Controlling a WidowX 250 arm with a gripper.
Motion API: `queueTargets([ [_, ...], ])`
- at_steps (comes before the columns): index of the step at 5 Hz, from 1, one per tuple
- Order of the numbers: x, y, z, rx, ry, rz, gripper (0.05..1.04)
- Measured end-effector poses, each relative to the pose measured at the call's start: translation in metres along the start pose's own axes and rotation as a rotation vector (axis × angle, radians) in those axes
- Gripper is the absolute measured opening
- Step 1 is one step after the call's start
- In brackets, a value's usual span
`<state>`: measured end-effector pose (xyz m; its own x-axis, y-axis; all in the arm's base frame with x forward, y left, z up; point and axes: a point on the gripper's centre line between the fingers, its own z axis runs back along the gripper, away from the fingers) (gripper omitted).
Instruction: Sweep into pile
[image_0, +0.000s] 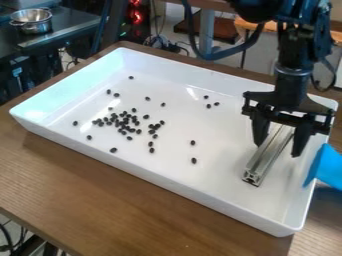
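The black gripper (276, 149) hangs over the right part of the white tray (214, 197), pointing down. Its two fingers stand apart, one on each side of a silver metal bar (266, 158). The bar slants from beneath the gripper toward the tray's front, its near end low over the tray floor; whether it touches the floor is unclear. Many small dark beans (125, 121) lie left of the gripper, thickest in a loose cluster left of the tray's middle. Stray beans (194, 160) are scattered around it, a few nearer the bar.
Raised walls surround the tray, which stands on a brown wooden table (133, 192). A blue object (328, 167) is at the tray's right edge, close to the gripper. A metal pot (31, 21) sits on a dark counter at the back left.
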<state>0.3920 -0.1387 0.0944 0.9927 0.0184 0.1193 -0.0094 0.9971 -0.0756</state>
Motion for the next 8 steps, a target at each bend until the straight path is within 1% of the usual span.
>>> queueTargets([
  [1, -0.005, 0.008, -0.01, 0.036, -0.003, -0.009, 0.394],
  [2, -0.008, 0.012, -0.011, 0.05, -0.013, -0.008, 0.37],
  [3, -0.011, 0.017, -0.011, 0.045, 0.0, -0.002, 0.37],
  [4, -0.007, 0.037, -0.009, 0.02, 0.028, 0.023, 0.37],
  [5, -0.004, 0.063, -0.008, 0.018, 0.037, 0.051, 0.37],
  [6, -0.005, 0.092, -0.006, 0.017, 0.048, 0.069, 0.37],
  [7, -0.014, 0.116, -0.005, 0.027, 0.023, 0.053, 0.37],
  [8, -0.024, 0.142, -0.003, 0.05, -0.004, 0.032, 0.37],
])
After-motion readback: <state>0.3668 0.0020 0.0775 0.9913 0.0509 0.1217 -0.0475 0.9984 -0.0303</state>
